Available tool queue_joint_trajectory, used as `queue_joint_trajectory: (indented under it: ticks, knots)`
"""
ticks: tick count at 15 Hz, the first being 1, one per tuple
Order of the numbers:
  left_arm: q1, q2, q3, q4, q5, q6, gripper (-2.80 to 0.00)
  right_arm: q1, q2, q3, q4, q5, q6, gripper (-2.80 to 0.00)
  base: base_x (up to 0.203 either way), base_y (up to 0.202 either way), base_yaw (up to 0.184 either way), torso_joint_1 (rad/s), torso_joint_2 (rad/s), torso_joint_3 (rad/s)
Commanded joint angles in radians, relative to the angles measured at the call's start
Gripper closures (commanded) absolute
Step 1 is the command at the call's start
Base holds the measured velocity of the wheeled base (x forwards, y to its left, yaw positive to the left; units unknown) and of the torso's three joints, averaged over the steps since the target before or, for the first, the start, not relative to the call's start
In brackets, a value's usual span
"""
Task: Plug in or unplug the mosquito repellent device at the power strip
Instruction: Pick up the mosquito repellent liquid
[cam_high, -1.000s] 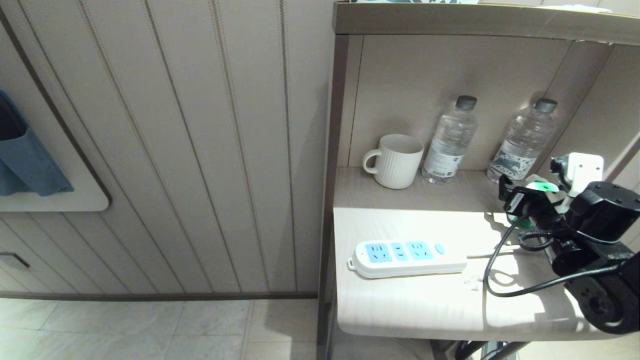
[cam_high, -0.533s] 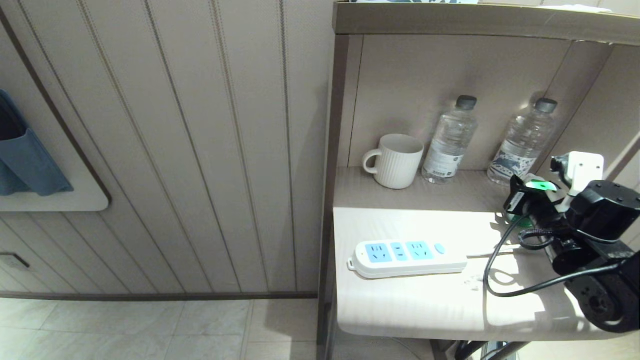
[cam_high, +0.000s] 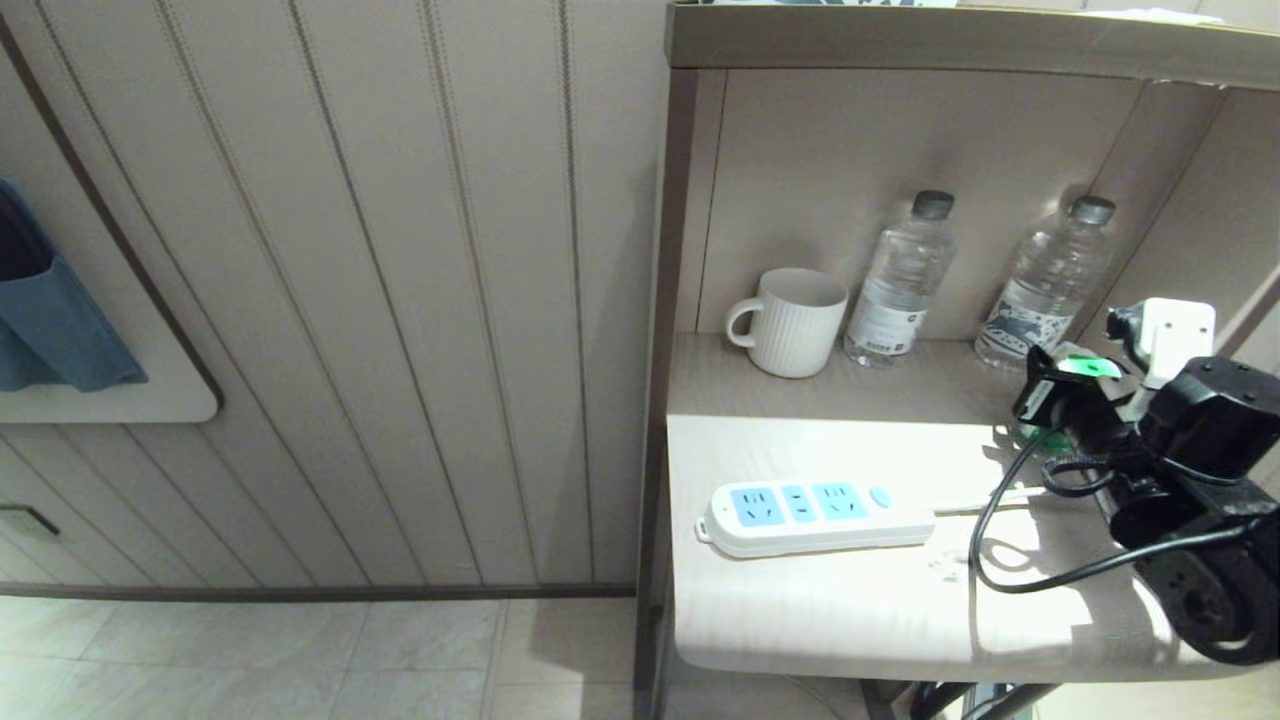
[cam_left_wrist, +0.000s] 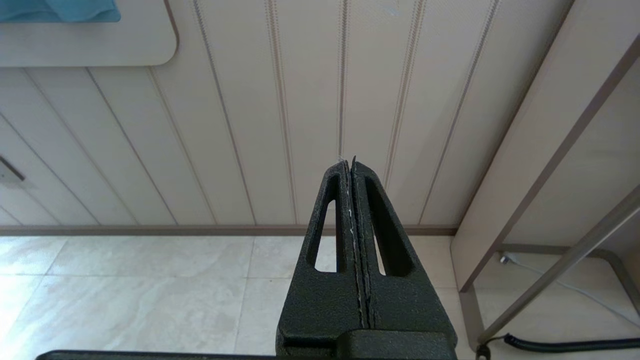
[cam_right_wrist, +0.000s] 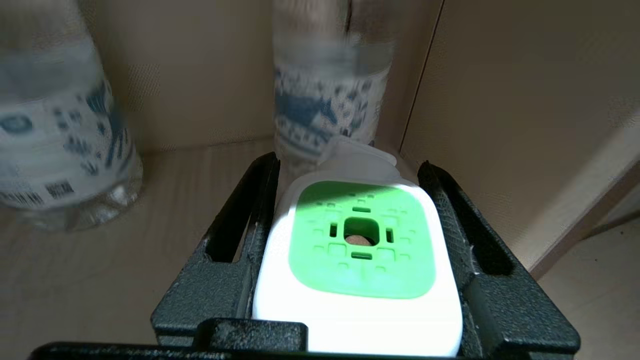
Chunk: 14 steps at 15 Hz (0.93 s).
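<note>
At the tabletop's (cam_high: 800, 620) right rear, the right gripper (cam_right_wrist: 350, 240) has its jaws closed on the mosquito repellent device's (cam_right_wrist: 359, 250) white sides, probably to carry it to the power strip (cam_high: 815, 516) lying well apart.

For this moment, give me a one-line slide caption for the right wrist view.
Right gripper closed around the mosquito repellent device's green-and-white head, two water bottles standing behind it.
</note>
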Motion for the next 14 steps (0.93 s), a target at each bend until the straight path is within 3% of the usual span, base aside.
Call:
queue_joint_trajectory:
  ticks: [1,4,6,8,11,14]
  knots:
    - [0.000,0.002,0.000,0.000,0.000,0.000,0.00,0.004,-0.123,0.002,0.079,-0.002,-0.009,0.00,0.000,0.000,0.000,0.000,0.00,0.000]
    - [0.000,0.002,0.000,0.000,0.000,0.000,0.00,0.031,-0.268,-0.022,0.310,-0.003,-0.013,0.00,0.000,0.000,0.000,0.000,0.00,0.000]
    - [0.000,0.002,0.000,0.000,0.000,0.000,0.00,0.082,-0.386,-0.062,0.553,-0.002,-0.011,0.00,0.000,0.000,0.000,0.000,0.00,0.000]
    - [0.000,0.002,0.000,0.000,0.000,0.000,0.00,0.131,-0.498,-0.133,0.902,0.003,0.000,0.00,0.000,0.000,0.000,0.000,0.00,0.000]
    - [0.000,0.002,0.000,0.000,0.000,0.000,0.00,0.224,-0.601,-0.368,1.454,0.030,0.081,0.00,0.000,0.000,0.000,0.000,0.00,0.000]
    - [0.000,0.002,0.000,0.000,0.000,0.000,0.00,0.262,-0.616,-0.606,1.836,0.131,0.180,0.00,0.000,0.000,0.000,0.000,0.00,0.000]
